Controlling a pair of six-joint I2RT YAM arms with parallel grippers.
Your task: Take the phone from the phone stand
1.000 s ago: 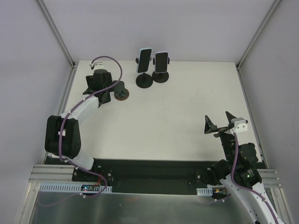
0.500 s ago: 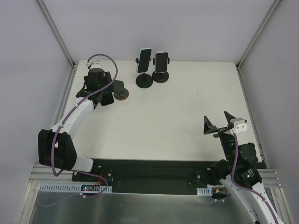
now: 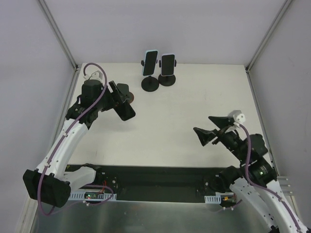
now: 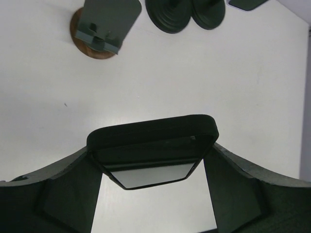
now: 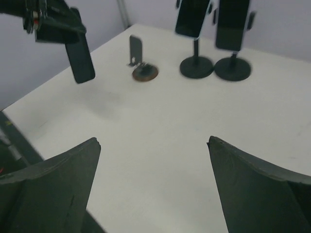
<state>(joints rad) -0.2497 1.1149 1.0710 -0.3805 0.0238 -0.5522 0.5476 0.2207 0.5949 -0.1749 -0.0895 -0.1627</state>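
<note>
White counter [image 3: 184, 107] stretched under both arms, and the black-cased phone [image 3: 125, 108] hung in the air above its left part, clamped by its long edges between the two fingers of the left hand [image 3: 116, 97]. From the left wrist, the phone's rounded end filled the gap between the dark fingers [image 4: 63, 194], its dark glossy face turned toward the counter's front edge. From the right wrist, the phone showed as a dark slab hanging roughly upright and a little tilted beneath the left hand, clear of the surface, with a faint shadow on the counter below it.

The phone stand [image 4: 104, 19], a grey back plate with a small lip on a round brown base, stood on the counter just beyond the phone, toward the far left corner. Phone and stand were apart, not touching.

Further along the far edge, two other phones [image 3: 151, 63] sat upright in clamp holders on black round-footed stands [image 3: 149, 85], side by side, their bases nearly touching.

The right hand [image 3: 204, 125] hovered over the near right part of the counter, well apart from the phone, its fingers spread wide with nothing between them.
</note>
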